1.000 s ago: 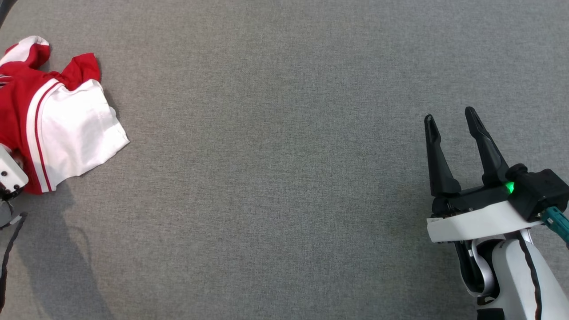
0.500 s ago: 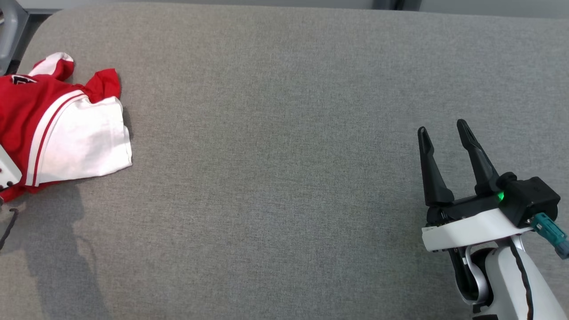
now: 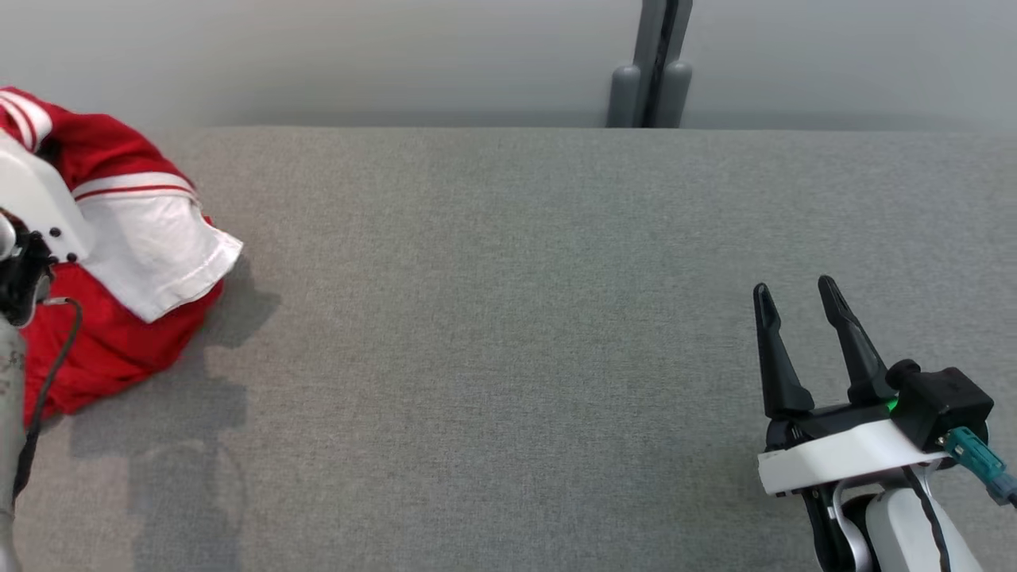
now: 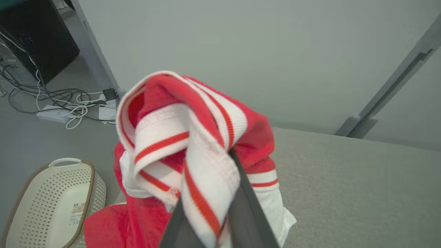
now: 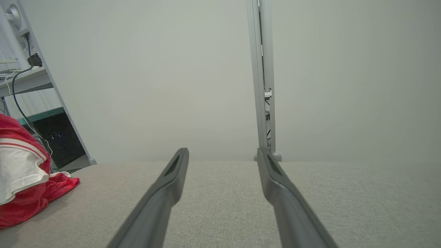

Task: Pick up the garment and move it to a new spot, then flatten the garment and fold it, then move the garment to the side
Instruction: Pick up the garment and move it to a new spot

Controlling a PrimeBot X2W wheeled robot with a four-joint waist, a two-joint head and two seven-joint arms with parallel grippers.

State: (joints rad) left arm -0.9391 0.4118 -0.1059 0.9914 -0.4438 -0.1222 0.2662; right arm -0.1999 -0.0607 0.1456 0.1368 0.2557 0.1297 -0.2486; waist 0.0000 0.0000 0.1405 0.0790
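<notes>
1. We see the red-and-white jersey (image 3: 147, 246) bunched at the grey worktop's (image 3: 508, 318) far left, lower folds resting on it
2. Our left end effector (image 4: 224, 165) pinches its striped ribbed band
3. Our right end effector (image 3: 794, 284) stands spread, well apart

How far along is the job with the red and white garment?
Done: the left hand is shut on the striped edge of the garment. In hand: the lift, with the cloth bunched up and its lower part resting on the left end of the grey surface. Left: the new spot, flattening, folding, setting aside. The right hand hangs open, empty.
</notes>
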